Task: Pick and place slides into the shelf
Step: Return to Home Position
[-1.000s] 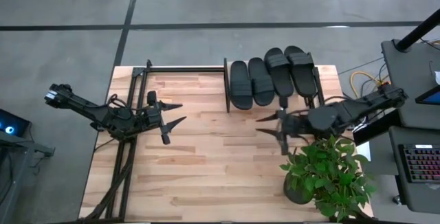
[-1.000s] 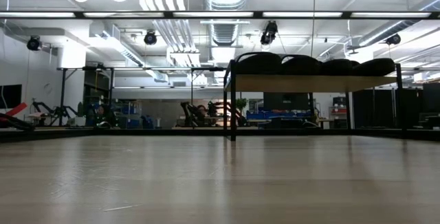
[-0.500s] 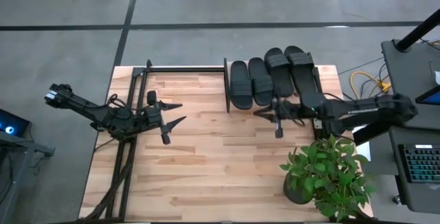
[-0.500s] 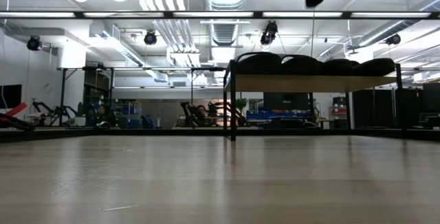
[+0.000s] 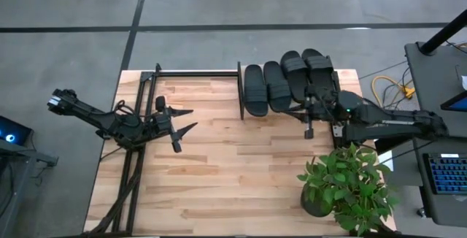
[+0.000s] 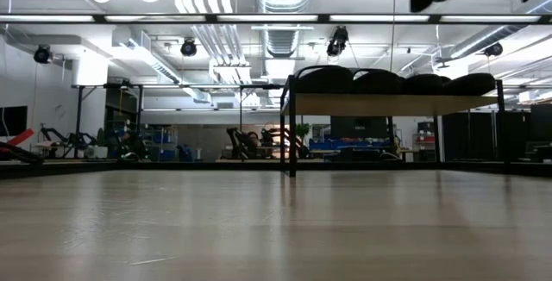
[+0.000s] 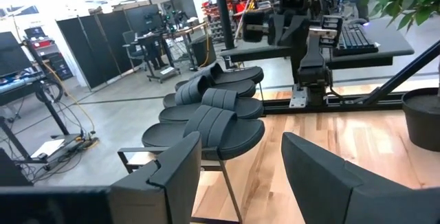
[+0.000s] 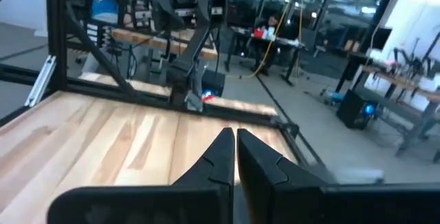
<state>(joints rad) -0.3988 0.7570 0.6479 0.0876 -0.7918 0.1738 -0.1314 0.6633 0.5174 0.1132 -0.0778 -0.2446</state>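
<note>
On my left, the left pincer (image 5: 193, 118) hangs over the bare wood of the desk (image 5: 219, 179), well apart from the shelf. From its wrist camera I see both fingers (image 7: 172, 179) spread wide with nothing between them. Moving right, the shelf (image 6: 397, 103) stands at the far side of the desk. All four slides (image 5: 281, 85) lie on its plank top side by side, close together, the two on the right set a little farther back than the two on the left. From the low camera I read them as four dark humps in a row along the plank. At the shelf's near edge is the right pincer (image 8: 232, 140), raised above the desk and pointing across it toward the left arm. Its two fingers are pressed together tip to tip and hold nothing. Farther right, at the desk's near right corner, a potted plant (image 5: 350, 187) stands just beside that arm
</note>
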